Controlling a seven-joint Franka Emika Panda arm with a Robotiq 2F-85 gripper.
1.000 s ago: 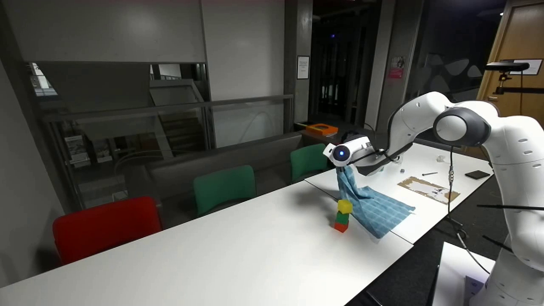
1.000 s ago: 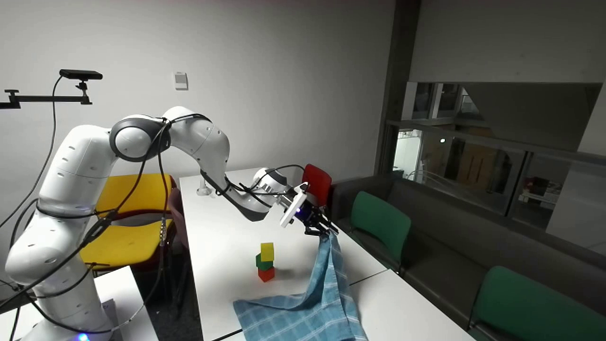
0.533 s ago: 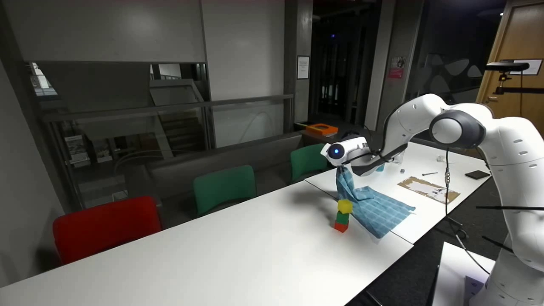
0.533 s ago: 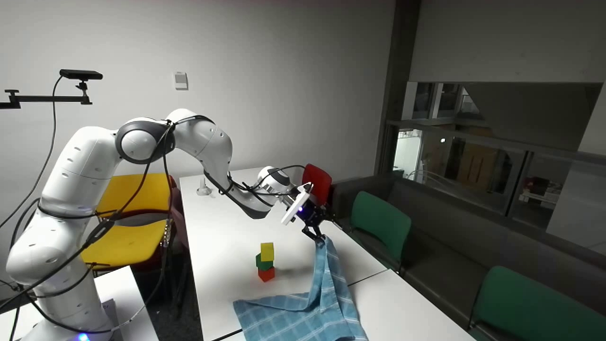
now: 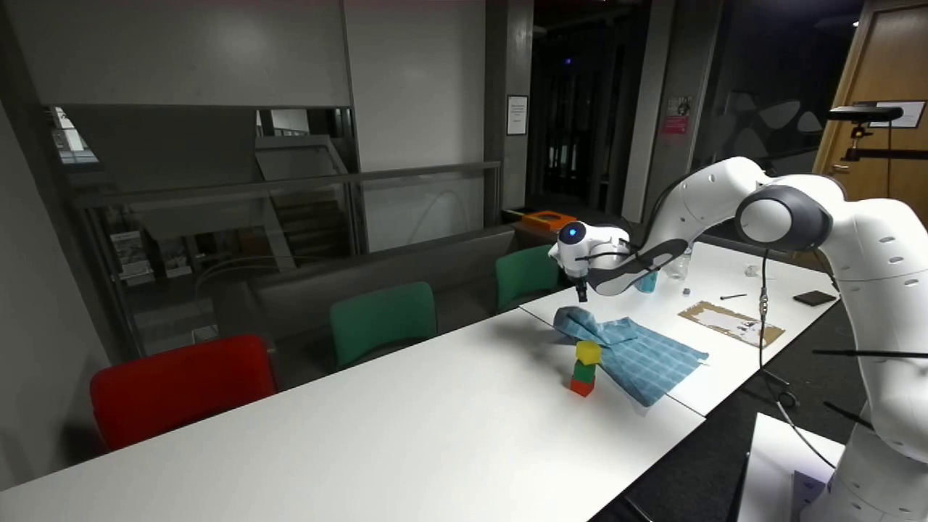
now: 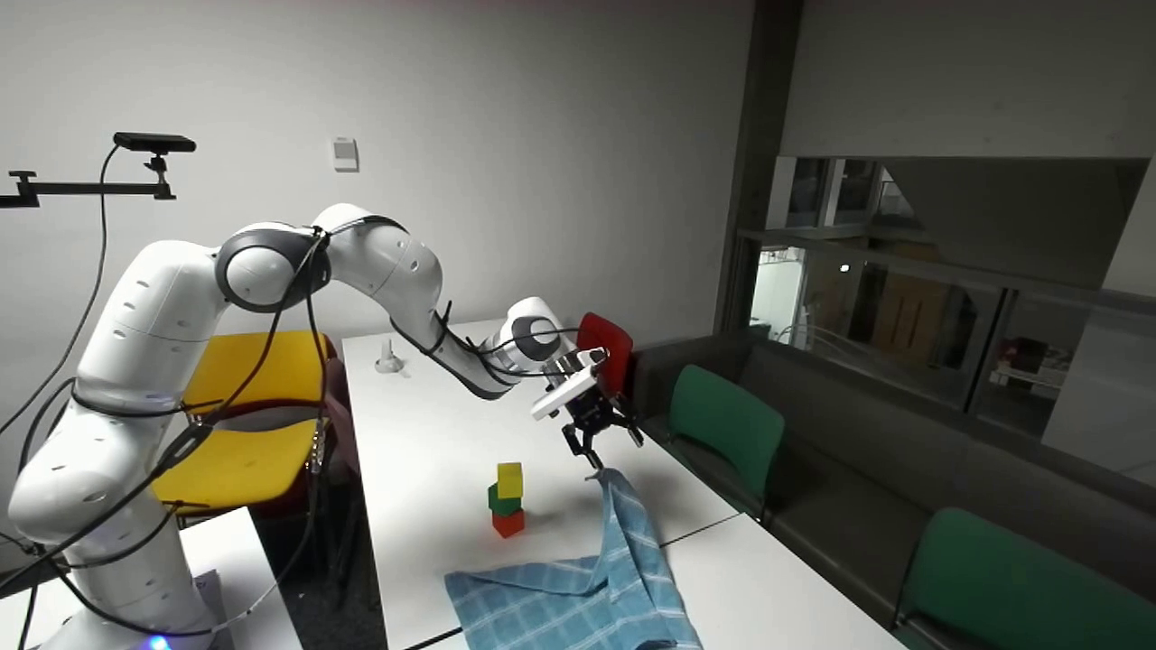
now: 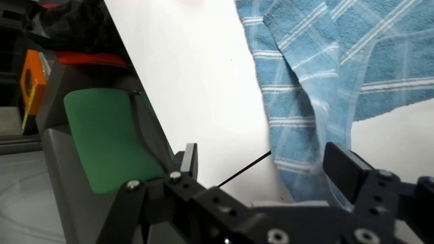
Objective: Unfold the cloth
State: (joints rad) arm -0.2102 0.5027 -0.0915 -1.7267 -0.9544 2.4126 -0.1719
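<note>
The blue checked cloth (image 5: 649, 359) lies on the white table, its near part fairly flat and its far end bunched and folded over. In an exterior view the cloth (image 6: 623, 578) rises to a narrow end just beneath my gripper (image 6: 617, 451). My gripper (image 7: 261, 152) stands wide open in the wrist view, with nothing clamped between its fingers. Below the gap runs a strip of the cloth (image 7: 293, 149), passing behind the right-hand finger (image 7: 346, 169). Whether a fingertip still brushes the fabric, I cannot tell.
A stack of yellow, green and red blocks (image 5: 584, 370) stands close beside the cloth. Past it on the table are a brown-edged sheet (image 5: 732, 322), a blue cup (image 5: 647, 281) and a clear bottle (image 5: 678, 264). Green chairs (image 6: 727, 433) line the far edge.
My gripper has opened and let go of the cloth, tilting more downward. The cloth's lifted end has dropped and slumped toward the table. The blocks have not moved.
</note>
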